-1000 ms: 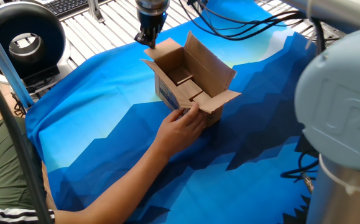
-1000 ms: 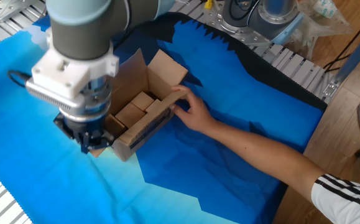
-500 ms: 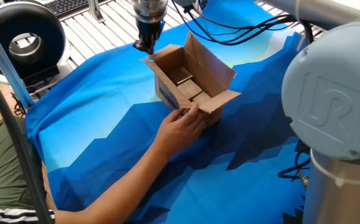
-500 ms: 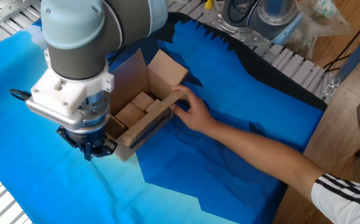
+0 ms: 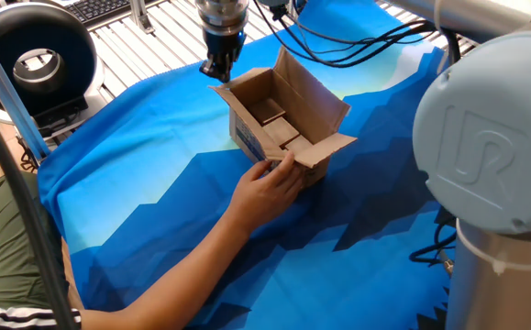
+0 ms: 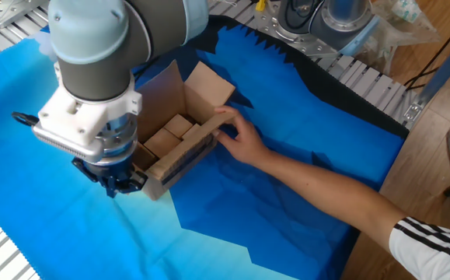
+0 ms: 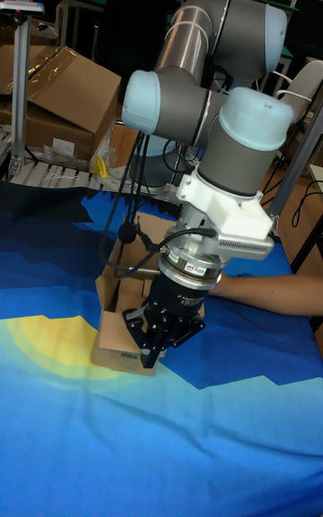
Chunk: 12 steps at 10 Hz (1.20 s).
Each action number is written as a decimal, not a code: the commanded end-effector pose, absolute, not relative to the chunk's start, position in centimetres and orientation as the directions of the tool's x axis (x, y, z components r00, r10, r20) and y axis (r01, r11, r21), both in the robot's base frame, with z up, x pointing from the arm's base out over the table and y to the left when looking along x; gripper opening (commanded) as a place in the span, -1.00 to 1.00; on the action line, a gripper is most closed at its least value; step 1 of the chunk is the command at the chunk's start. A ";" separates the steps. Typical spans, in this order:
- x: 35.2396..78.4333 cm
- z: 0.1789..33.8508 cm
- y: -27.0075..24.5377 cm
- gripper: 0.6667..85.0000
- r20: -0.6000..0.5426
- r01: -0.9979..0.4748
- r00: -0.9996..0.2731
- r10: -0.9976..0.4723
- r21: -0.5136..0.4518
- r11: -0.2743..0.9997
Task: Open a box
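Note:
The box (image 5: 283,124) is a small brown carton standing on the blue cloth, its top flaps spread and smaller cardboard pieces showing inside. It also shows as the box (image 6: 179,136) and the box (image 7: 121,337), with a blue label on one side. My gripper (image 5: 217,70) points down at the end flap farthest from the person, fingers close together and tips against that flap. The same gripper (image 6: 120,185) hides that end, and in the tall view the gripper (image 7: 146,354) covers the box's front edge. Whether the flap is pinched is hidden.
A person's hand (image 5: 272,181) holds the box's opposite end, its arm (image 6: 326,190) stretched across the cloth. A black round device (image 5: 31,55) stands at the table's corner. My arm's pale blue-capped joint fills the right. Larger cartons (image 7: 63,95) sit behind the table.
The gripper has shifted a little lower. The end flap leans a bit further out. Hand and box stay put.

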<state>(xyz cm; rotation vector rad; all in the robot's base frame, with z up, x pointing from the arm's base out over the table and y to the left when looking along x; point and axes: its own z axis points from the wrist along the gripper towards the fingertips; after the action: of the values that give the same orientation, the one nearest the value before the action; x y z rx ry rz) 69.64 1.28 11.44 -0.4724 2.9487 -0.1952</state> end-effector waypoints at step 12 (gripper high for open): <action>65.5 20.6 -4.0 -0.98 0.139 -0.464 -0.882 -0.450 -0.415 0.782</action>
<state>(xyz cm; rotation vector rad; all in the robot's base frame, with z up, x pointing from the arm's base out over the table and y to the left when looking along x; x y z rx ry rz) 67.83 -2.96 18.59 -0.7594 2.9488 -0.6412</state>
